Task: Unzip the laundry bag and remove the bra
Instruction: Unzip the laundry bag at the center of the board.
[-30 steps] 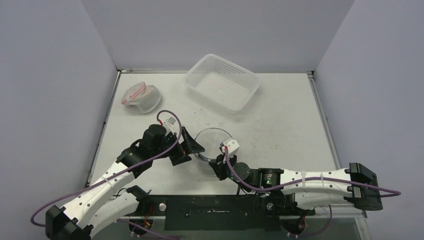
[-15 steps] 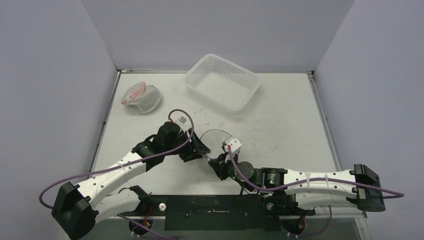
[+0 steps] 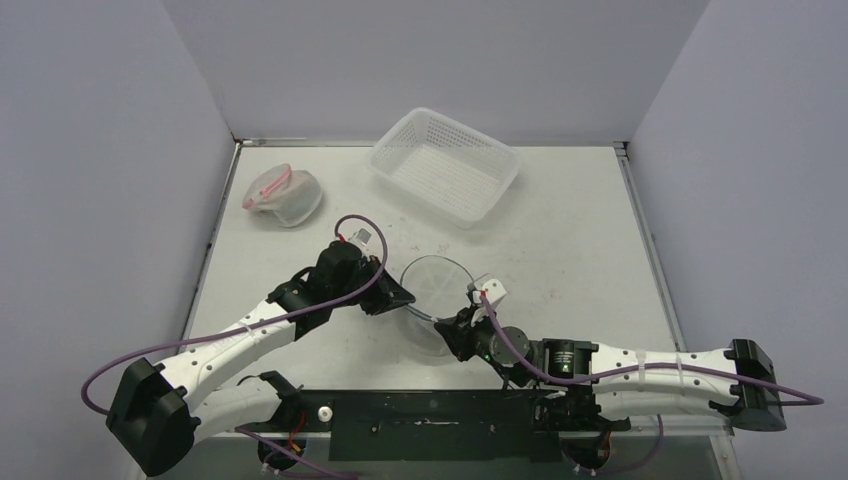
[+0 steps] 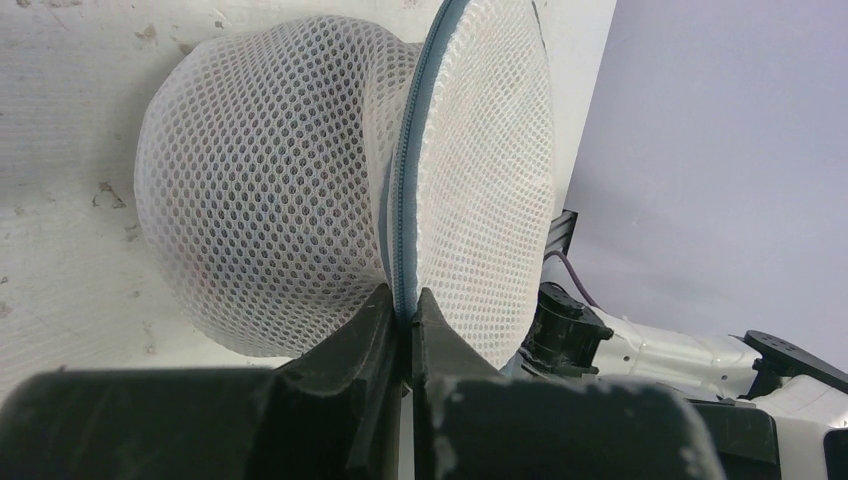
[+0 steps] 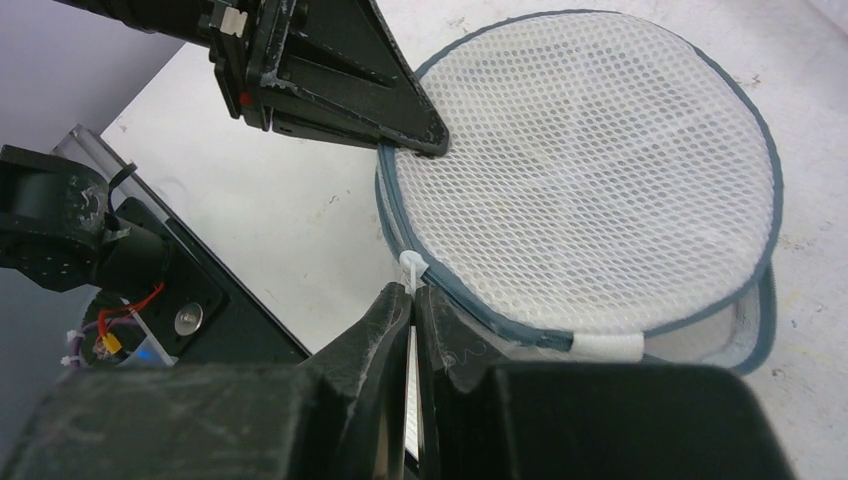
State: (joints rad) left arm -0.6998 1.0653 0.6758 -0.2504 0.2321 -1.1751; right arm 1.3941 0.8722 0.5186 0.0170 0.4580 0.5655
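Note:
The laundry bag point(image 3: 440, 285) is a round white mesh pouch edged by a blue-grey zipper point(image 4: 405, 200), lying between the two arms. My left gripper point(image 3: 408, 300) is shut on the zipper seam at the bag's left edge point(image 4: 408, 318). My right gripper point(image 3: 450, 325) is shut at the bag's near edge, pinching the small white zipper pull point(image 5: 408, 268) between its fingertips point(image 5: 412, 290). In the right wrist view the bag's flat mesh face point(image 5: 590, 170) takes up the upper right of the frame, with the left gripper's black fingers point(image 5: 380, 110) at its rim. The bra is hidden; the mesh shows no clear shape inside.
A white perforated plastic basket point(image 3: 397, 132) stands at the back centre. A pale rounded bundle with a pink band point(image 3: 282, 195) lies at the back left near the wall. The black base rail point(image 3: 430, 425) runs along the near edge.
My left gripper swung right to the bag's edge and shut on the zipper seam. The right arm and the bag shifted slightly right, its grip unchanged.

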